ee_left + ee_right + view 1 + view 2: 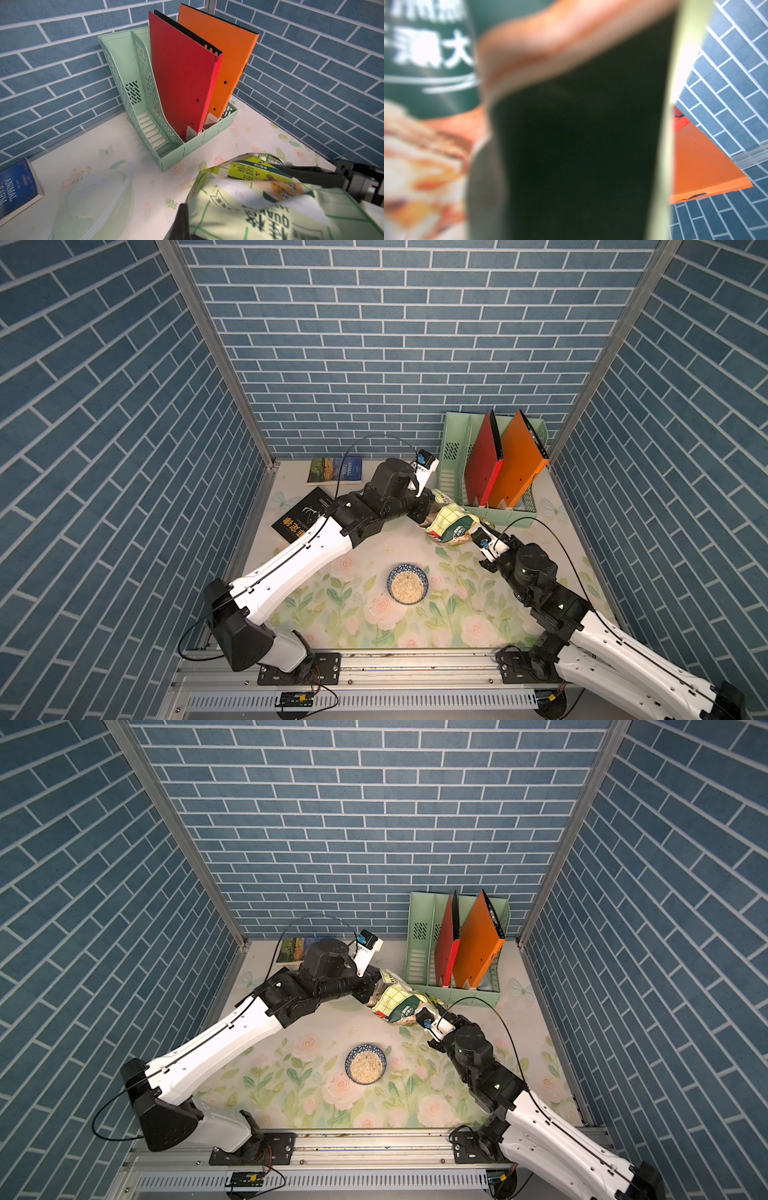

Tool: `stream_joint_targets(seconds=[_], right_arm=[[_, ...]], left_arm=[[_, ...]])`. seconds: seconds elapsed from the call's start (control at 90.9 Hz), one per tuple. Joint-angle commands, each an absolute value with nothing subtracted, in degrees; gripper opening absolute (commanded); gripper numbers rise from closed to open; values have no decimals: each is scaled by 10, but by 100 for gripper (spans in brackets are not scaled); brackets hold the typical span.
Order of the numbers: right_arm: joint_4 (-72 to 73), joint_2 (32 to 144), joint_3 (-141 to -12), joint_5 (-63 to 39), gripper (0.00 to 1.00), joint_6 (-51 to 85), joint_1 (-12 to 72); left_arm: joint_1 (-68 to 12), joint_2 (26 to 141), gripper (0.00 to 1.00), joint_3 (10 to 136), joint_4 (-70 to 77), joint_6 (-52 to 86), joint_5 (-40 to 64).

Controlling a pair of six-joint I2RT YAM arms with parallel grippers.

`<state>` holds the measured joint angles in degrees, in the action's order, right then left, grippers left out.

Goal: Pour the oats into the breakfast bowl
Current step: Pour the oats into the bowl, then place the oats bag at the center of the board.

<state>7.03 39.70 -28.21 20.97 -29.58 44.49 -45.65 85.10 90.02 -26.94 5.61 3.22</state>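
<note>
The breakfast bowl point(407, 584) point(365, 1064), blue-rimmed, stands mid-table with pale oats point(408, 588) heaped inside. Behind it the crinkly green oat bag point(453, 524) point(401, 1006) hangs above the table, lying on its side between both arms. My left gripper point(430, 506) point(376, 988) is shut on the bag's left end; one black finger point(182, 220) presses the bag point(270, 203). My right gripper point(478, 536) point(424, 1018) is shut on the bag's right end, its fingers point(311, 176) pinching the foil. The blurred bag point(429, 62) fills the right wrist view.
A pale-green file holder point(451, 448) point(124, 68) stands at the back right with a red folder point(484, 464) and an orange folder point(521, 464), close behind the bag. A black book point(301, 516) and a blue book point(336, 470) lie at the back left.
</note>
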Motion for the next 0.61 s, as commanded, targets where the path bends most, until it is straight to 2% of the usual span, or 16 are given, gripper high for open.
stream_joint_targets(seconds=[0.0, 0.143, 0.341, 0.594], right_arm=[[171, 385, -267, 223, 0, -187, 426], [249, 394, -224, 204, 0, -123, 415], [374, 439, -134, 194, 0, -4, 406], [499, 522, -65, 189, 0, 51, 406]], left_arm=[[-409, 851, 0, 978, -260, 50, -93], [-409, 880, 0, 1026, -289, 43, -99], [-409, 917, 0, 1029, -297, 41, -113], [-409, 1001, 0, 1071, -301, 32, -117]])
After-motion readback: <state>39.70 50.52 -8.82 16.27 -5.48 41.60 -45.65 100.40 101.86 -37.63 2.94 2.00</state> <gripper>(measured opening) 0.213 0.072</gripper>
